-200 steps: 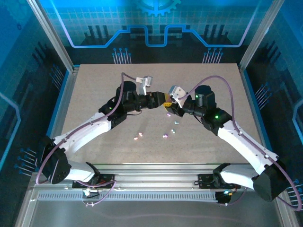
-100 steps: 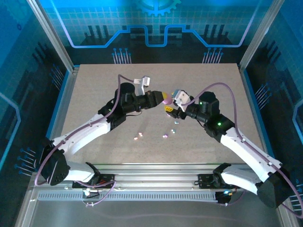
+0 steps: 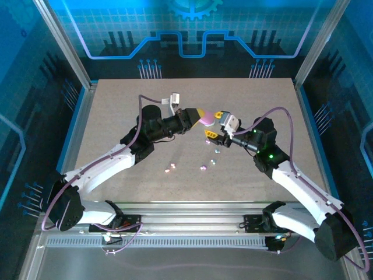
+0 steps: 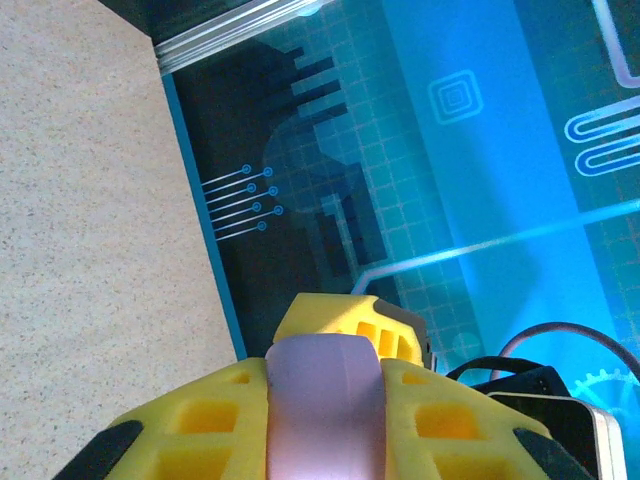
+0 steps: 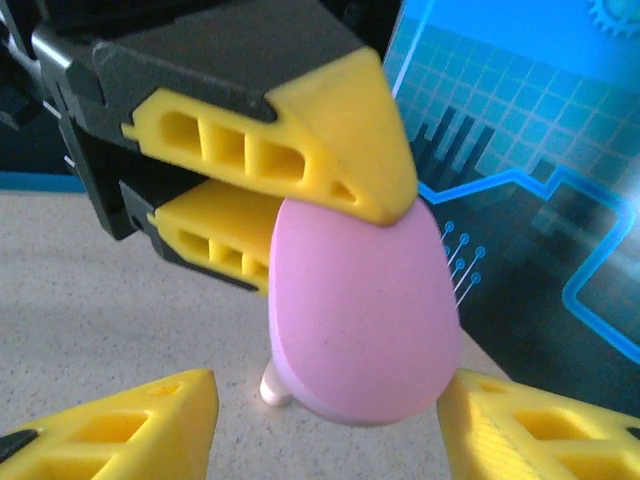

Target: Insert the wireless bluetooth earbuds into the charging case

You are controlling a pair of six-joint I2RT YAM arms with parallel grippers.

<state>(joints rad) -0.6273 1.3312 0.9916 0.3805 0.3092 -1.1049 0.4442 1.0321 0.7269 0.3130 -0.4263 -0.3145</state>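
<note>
Scattered earbuds (image 3: 203, 168) lie on the table (image 3: 116, 105), nearest the arms. Farther back, the left gripper (image 3: 197, 115) clenches the pink charging case (image 5: 360, 310) aloft. The right gripper (image 3: 214, 124) is released, its fingers either side of the case. It should probably open the lid gently while the case stays steady.

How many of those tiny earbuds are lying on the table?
6, I think: a pale earbud pair at left, a purple one, two greenish ones, and a pink one near the right end effector. Tiny, so some may be hidden.
</note>
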